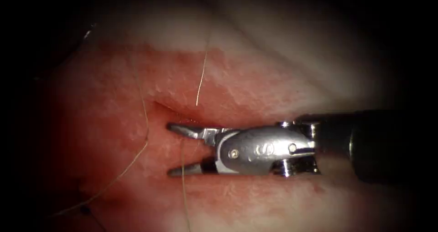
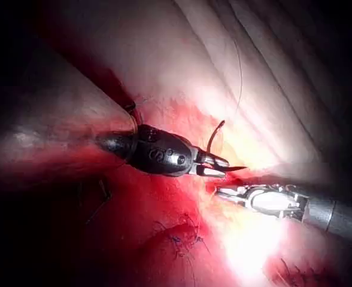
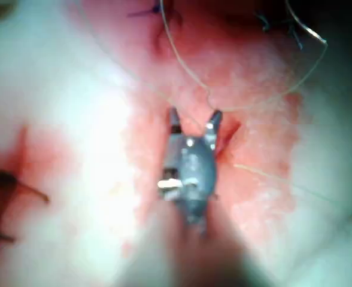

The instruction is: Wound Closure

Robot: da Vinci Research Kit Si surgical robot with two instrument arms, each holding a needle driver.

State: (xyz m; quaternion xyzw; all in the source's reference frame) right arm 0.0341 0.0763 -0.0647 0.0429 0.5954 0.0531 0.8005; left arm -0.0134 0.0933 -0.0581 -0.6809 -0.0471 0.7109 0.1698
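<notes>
Dark surround (no room visible); bright light falls centrally.

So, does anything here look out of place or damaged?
Nothing stands out. The right hand is open and empty over the cut in the tissue; loose thread lies across it. The left hand seems to hold the needle mid-curve, apparently outside the tissue.

Embossed "S"-like mark on the right hand point(image 1: 169, 149) metal wrist housing, no other readable text
</notes>
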